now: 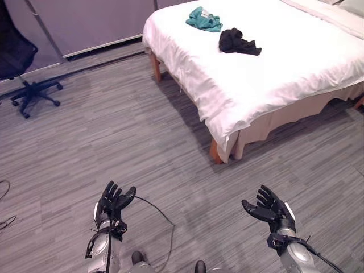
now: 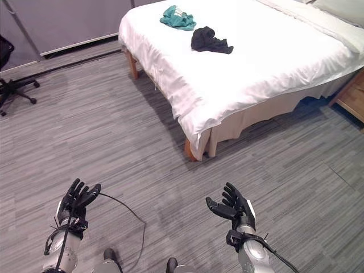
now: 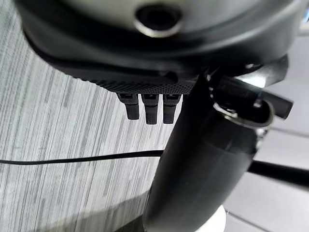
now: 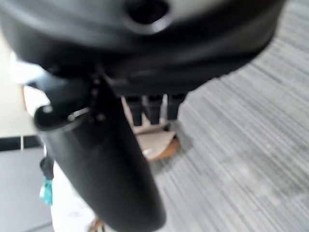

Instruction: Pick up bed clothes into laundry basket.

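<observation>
Both hands, left hand point(image 1: 112, 202) and right hand point(image 1: 271, 210), empty, fingers spread, over grey carpet point(image 1: 142, 142); white bed point(image 1: 273, 68) beyond; office chair point(image 1: 23, 68) far left.

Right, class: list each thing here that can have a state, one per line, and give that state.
Teal garment: crumpled, lying on the bed.
Black garment: crumpled, lying on the bed beside the teal one, apart from it.
Bed: made, white sheet hanging over its side.
Left hand: open, holding nothing.
Right hand: open, holding nothing.
Office chair: upright on the floor.
</observation>
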